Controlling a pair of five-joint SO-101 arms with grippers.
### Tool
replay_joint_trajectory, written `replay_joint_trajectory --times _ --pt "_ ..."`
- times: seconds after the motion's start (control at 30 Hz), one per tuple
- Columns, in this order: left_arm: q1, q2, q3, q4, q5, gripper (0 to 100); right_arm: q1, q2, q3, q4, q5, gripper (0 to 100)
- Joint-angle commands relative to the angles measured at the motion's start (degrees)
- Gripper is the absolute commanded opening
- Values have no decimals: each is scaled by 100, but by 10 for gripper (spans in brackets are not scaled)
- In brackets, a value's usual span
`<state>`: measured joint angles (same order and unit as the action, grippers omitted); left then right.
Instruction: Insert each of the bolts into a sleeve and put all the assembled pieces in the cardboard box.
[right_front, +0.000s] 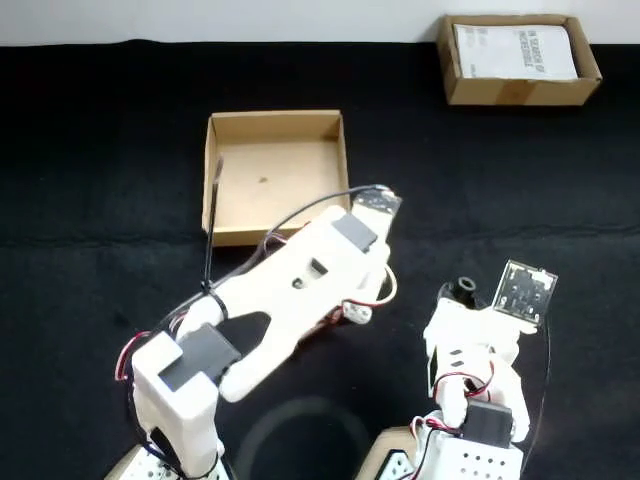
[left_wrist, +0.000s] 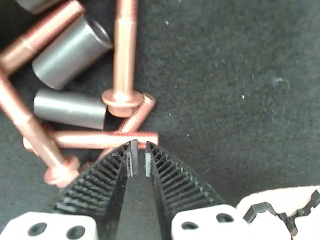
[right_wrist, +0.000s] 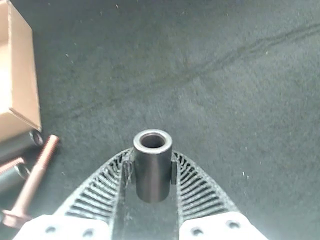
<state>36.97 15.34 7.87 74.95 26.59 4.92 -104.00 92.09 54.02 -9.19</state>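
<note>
Clamped in the right end effector (right_wrist: 150, 167), a sleeve (right_wrist: 151, 162) points its bore outward, while the left end effector (left_wrist: 139, 157), fingers (left_wrist: 170, 175) nearly together and empty, sits just before a bolt (left_wrist: 95, 140) lying crosswise to them on the tabletop (left_wrist: 240, 75).

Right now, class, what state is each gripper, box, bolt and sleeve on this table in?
Left gripper: almost shut, empty.
Right gripper: shut on grey metal sleeve, bore empty.
Open brown cardboard box: empty.
Copper flanged bolts: loose, lying flat, unassembled.
Loose grey sleeves: lying on their sides.
</note>
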Motion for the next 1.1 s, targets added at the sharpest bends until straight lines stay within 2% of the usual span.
replay_joint_trajectory --times 0.0,0.2,0.43,0.6,0.77,0.97,1.07 --pt "-277 -22 -163 97 35 32 31 -84 -22 13 70 7" --pt "-963 13 -154 835 35 8 31 -84 -22 13 79 7" --pt "-2185 48 180 914 18 8 22 -84 -48 13 79 7" --pt "-2141 40 725 563 18 8 13 -40 -13 -233 79 7" --pt "-1868 -40 673 607 26 8 -251 -40 -13 -277 79 7" --pt "-1218 -435 66 1670 26 8 -347 -40 -13 -277 79 7" --pt "-1068 -681 -224 1776 26 9 -347 -40 -13 -277 79 7"
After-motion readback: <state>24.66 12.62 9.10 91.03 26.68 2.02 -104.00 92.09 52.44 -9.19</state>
